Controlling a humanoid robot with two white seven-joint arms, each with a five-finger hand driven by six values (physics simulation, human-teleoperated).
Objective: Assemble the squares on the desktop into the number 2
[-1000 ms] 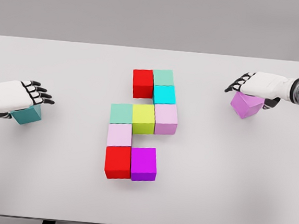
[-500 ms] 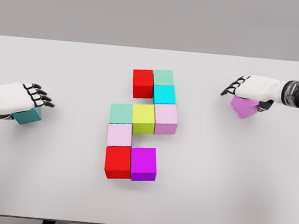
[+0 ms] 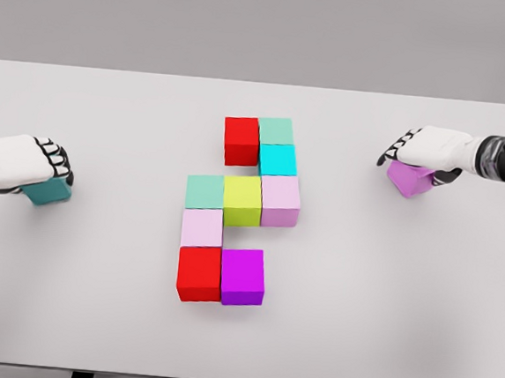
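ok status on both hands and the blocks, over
Left hand curled over teal block. Right hand on purple block. Nine-block figure mid-table, unfinished. Path clear.

Matt smooth pale grey bench (image 3: 92, 308), cubes like the yellow-green cube (image 3: 243, 199) and magenta cube (image 3: 242, 276) smooth, matt, plastic-looking, left hand (image 3: 11, 162) and right hand (image 3: 433, 149) in smooth white shell with a slight sheen, black finger joints.

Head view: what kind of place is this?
Probably a simulated test bench, not a real room: a bare white table, a blank grey backdrop, and flat-coloured cubes such as the yellow-green cube, rendered without real-world texture.
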